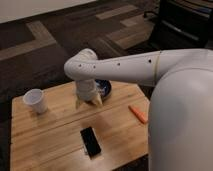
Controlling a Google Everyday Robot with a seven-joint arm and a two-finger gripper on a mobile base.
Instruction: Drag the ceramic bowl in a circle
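The ceramic bowl (106,88), dark blue with a paler inside, sits at the far edge of the wooden table (55,135). Most of it is hidden behind my wrist. My gripper (89,102) points down at the tabletop just in front and left of the bowl. Its two pale fingertips (99,101) stand apart, with bare wood between them. I cannot tell how far the right fingertip is from the bowl's near rim, or if it touches.
A white cup (36,100) stands at the table's left. A black phone (90,141) lies near the front middle. An orange marker-like thing (138,113) lies at the right. My white arm (180,100) covers the right side.
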